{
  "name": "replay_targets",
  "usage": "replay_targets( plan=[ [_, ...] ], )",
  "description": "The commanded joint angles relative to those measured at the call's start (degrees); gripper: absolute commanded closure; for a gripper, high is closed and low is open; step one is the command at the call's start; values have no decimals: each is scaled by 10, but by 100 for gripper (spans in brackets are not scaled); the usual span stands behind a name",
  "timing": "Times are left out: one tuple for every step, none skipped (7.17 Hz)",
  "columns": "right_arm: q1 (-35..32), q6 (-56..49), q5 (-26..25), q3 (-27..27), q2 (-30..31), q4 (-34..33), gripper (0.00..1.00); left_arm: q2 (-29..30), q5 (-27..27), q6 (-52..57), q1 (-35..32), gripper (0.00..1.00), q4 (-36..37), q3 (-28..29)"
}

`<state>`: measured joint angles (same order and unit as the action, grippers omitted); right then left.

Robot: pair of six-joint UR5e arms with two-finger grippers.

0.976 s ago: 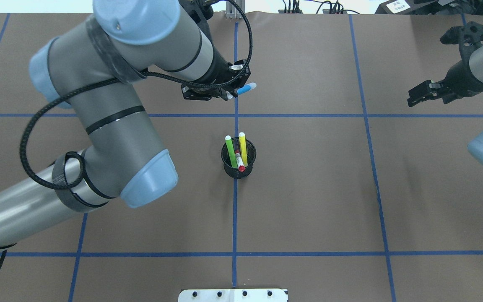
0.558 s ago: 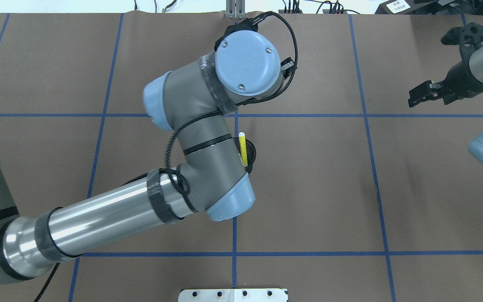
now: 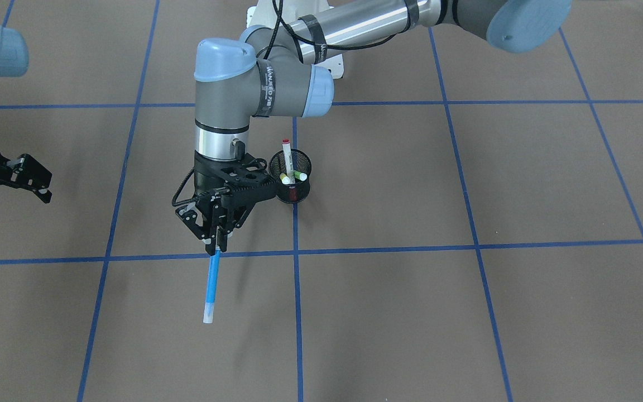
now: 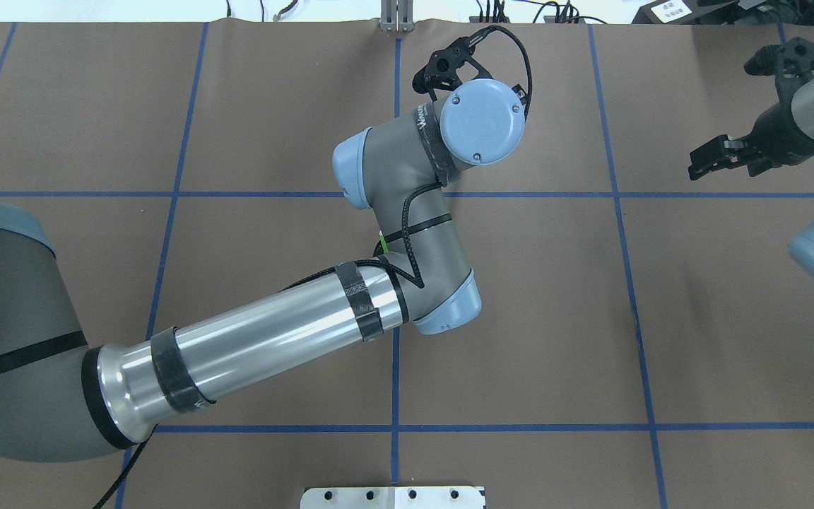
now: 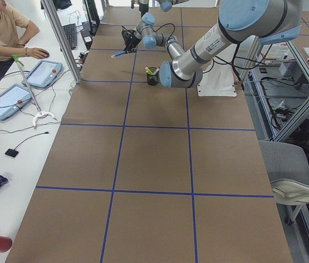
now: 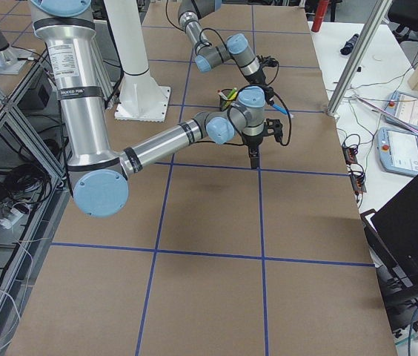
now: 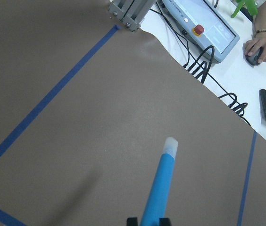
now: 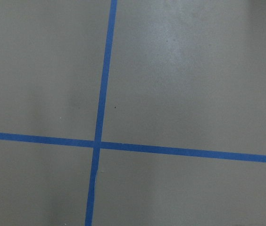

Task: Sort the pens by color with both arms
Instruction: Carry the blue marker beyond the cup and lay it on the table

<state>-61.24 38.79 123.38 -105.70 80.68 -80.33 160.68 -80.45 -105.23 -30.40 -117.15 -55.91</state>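
Blue pen in the left tool, off to one side of the cup, on a brown taped surface.

Front-facing: the brown surface (image 3: 411,312) carries a blue tape grid. The left tool (image 3: 218,243) is clamped on one end of the blue pen (image 3: 210,285), beside the black mesh cup (image 3: 293,190) that holds the red-capped pen (image 3: 286,152), yellow pen (image 3: 284,178) and green pen (image 3: 301,176). The right tool (image 3: 17,195) is spread wide, empty and well apart, and the white lettering on the left arm's black band (image 3: 270,84) is too blurred to read. Overhead: the left arm covers the cup. Left side: a person (image 5: 1,33) sits at a white bench (image 5: 6,175) with two teach pendants (image 5: 6,101). Right side: a monitor (image 6: 409,222) stands on the bench. Left wrist: the pen's pale tip points toward a pendant's red button (image 7: 198,30). Right wrist: only crossed tape shows.
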Motion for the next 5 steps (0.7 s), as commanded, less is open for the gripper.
replay_targets(
  plan=[
    [1,0,-1,1,0,0,0,12,19,21,0,100,-56,75],
    [1,1,-1,1,-1,0,0,12,21,26,0,97,-61,84],
    [1,1,-1,1,-1,0,0,12,21,26,2,90,-61,91],
    [1,0,-1,1,-1,0,0,13,22,26,3,84,-62,100],
    [1,0,-1,2,-2,0,0,13,22,26,3,78,-62,103]
  ],
)
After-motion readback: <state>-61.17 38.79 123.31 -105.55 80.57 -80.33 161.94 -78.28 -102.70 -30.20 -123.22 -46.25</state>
